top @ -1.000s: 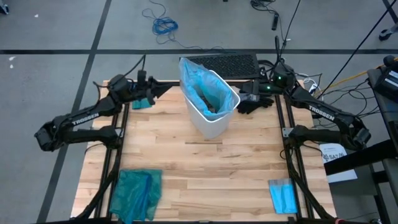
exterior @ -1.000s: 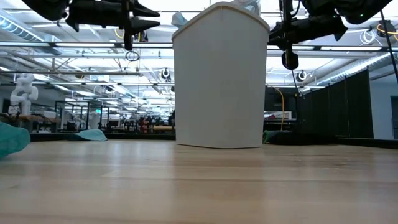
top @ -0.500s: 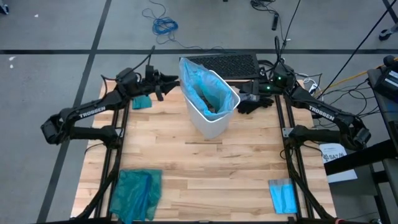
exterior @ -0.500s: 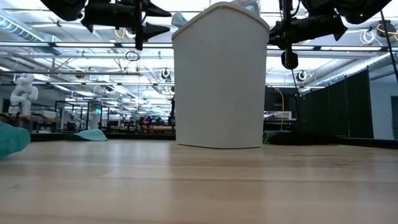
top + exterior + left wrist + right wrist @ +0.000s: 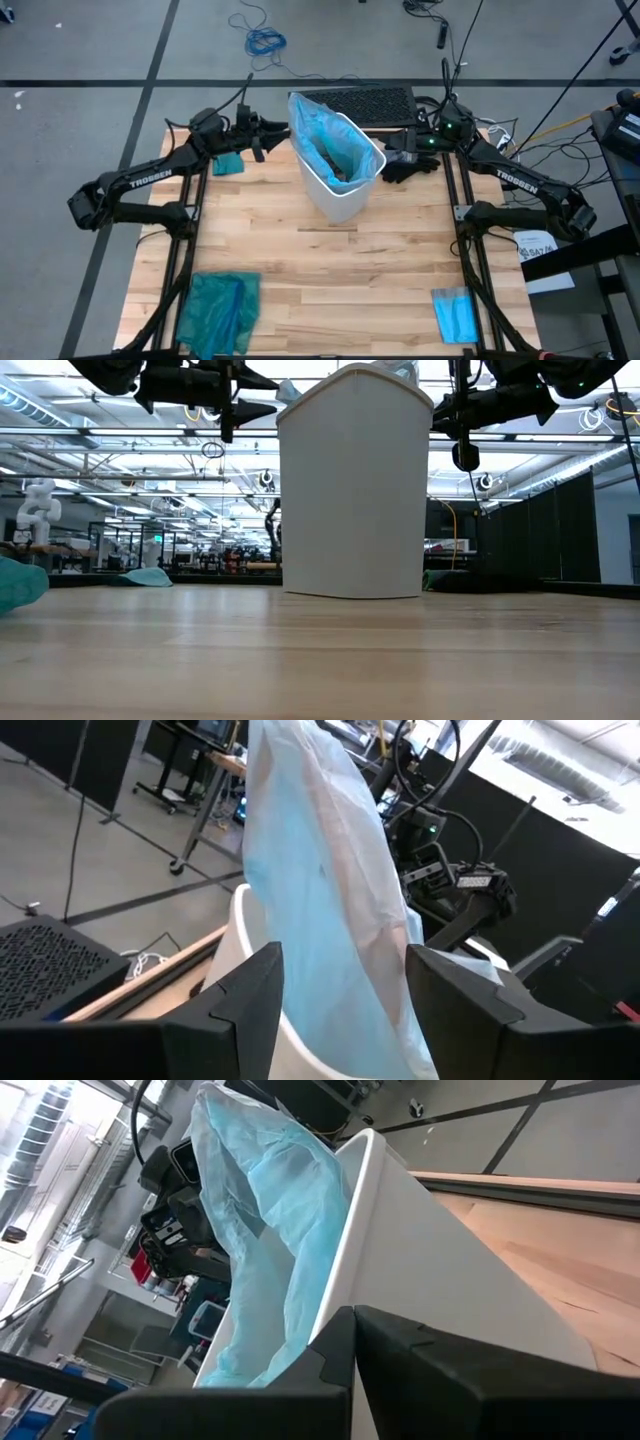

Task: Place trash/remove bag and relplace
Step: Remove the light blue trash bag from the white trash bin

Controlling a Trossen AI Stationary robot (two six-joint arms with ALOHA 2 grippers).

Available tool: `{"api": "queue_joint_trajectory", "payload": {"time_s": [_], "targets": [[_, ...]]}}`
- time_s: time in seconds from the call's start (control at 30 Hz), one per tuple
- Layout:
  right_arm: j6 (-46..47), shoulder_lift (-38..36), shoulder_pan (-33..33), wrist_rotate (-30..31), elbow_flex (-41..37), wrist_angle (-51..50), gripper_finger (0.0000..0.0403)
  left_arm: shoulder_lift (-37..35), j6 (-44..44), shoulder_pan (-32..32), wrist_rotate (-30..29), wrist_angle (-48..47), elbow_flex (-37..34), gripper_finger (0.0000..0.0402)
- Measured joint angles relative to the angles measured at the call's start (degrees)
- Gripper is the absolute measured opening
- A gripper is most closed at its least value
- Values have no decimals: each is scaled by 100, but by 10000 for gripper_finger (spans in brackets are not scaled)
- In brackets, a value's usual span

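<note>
The thin translucent light-blue plastic bag (image 5: 322,128) lines the white plastic bin (image 5: 340,190) on the wooden desk (image 5: 330,270). The left gripper (image 5: 276,131) hangs beside it, parted and empty; the right gripper (image 5: 385,158) sits closed, empty.

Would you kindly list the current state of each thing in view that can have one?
Bin: upright on the table, lined, trash inside.
Light-blue bag: in the bin, top edge standing loose above the rim.
Left claw: open, beside the bag's raised edge, holding nothing.
Right claw: shut, empty, at the bin's rim.
Teal-green bag: crumpled on the table.
Folded blue sheet: lying flat.
</note>
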Motion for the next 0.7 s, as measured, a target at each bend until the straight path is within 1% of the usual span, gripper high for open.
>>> {"api": "queue_joint_trajectory", "payload": {"time_s": [0.13,0.3,0.6,0.7], "targets": [[0,0,0,0,0,0,4,0,-4,-17,250,0,0,184],[0,0,0,0,0,0,4,0,-2,-116,195,36,0,155],[0,0,0,0,0,0,4,0,-7,-118,82,42,0,146],[-2,0,-2,2,0,-1,4,0,-112,-118,82,42,0,129]]}}
